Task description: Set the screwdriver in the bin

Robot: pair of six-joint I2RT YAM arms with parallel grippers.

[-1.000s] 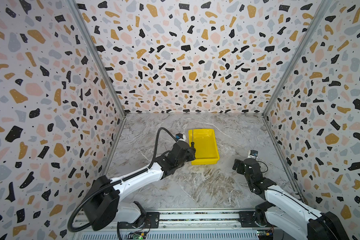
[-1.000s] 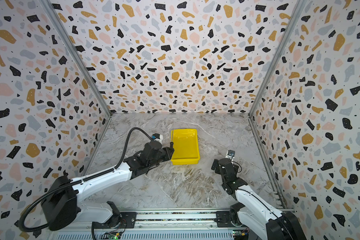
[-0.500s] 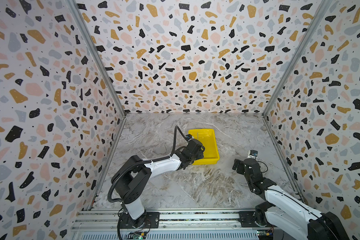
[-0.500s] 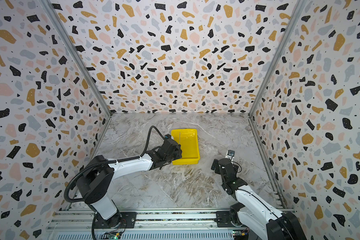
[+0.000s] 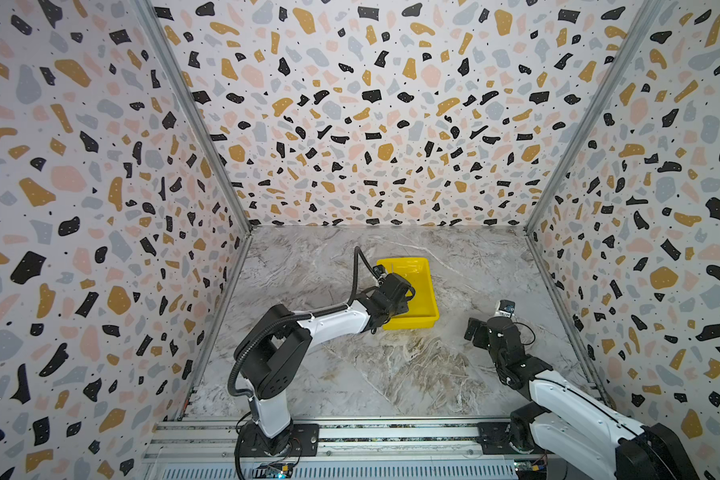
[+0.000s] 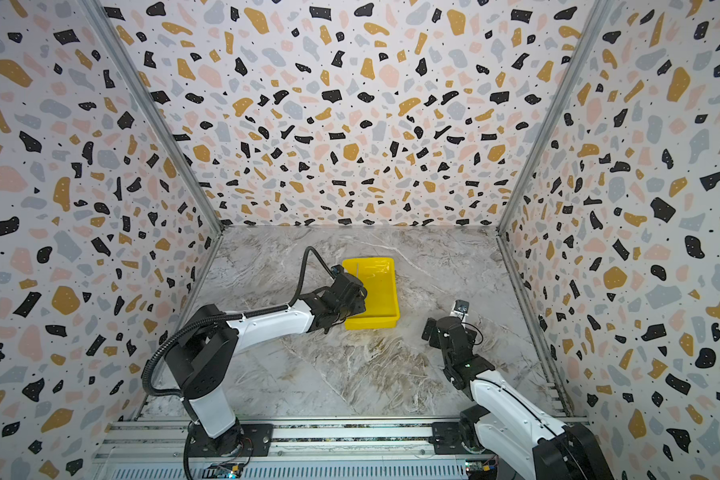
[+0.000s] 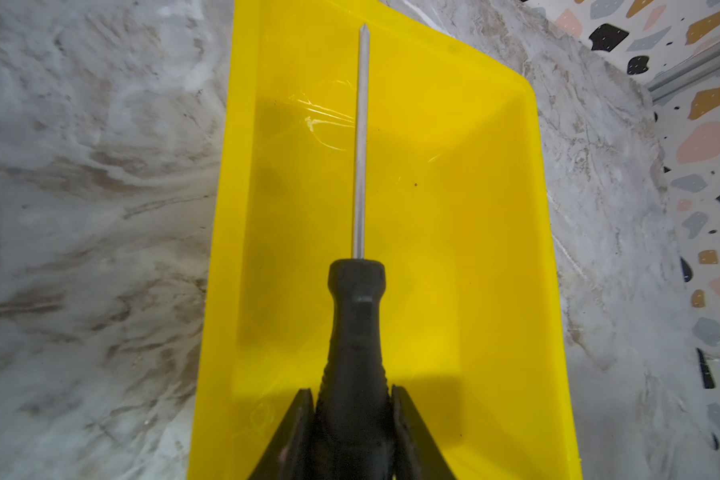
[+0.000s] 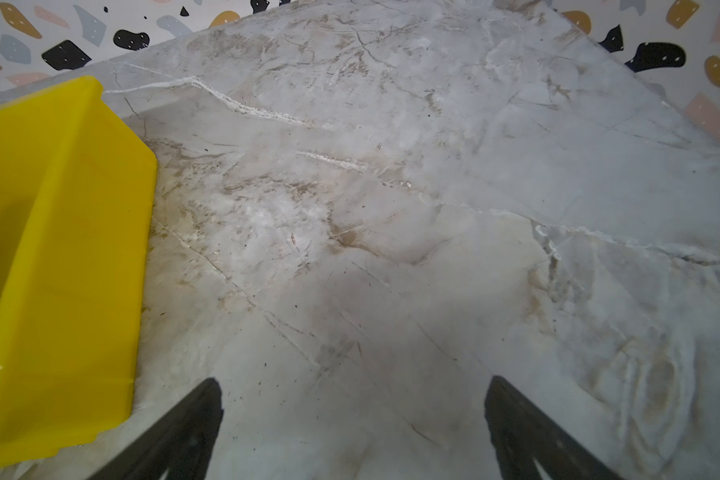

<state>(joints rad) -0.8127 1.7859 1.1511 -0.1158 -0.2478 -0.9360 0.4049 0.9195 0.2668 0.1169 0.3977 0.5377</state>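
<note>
The screwdriver [image 7: 356, 332] has a black handle and a thin grey shaft [image 7: 360, 145]. It points along the length of the yellow bin [image 7: 533, 208], above the bin's floor. My left gripper [image 7: 350, 392] is shut on the handle, one finger on each side; the butt end is hidden between them. In both top views the left gripper [image 5: 393, 286] [image 6: 350, 291] hangs over the near left part of the bin [image 5: 425, 291] [image 6: 385, 291]. My right gripper [image 8: 352, 386] [image 5: 476, 328] stands open and empty over bare table, to the right of the bin [image 8: 59, 249].
The marble-patterned table [image 5: 391, 374] is boxed in by terrazzo-patterned walls on the left, back and right. A metal rail [image 5: 350, 436] carrying both arm bases runs along the front edge. The left arm's black cable [image 5: 356, 266] loops above the bin's left rim.
The left arm has swung right, carrying the screwdriver from beside the bin's left rim to over the bin. Its elbow has folded in towards the middle. The right arm has not moved.
</note>
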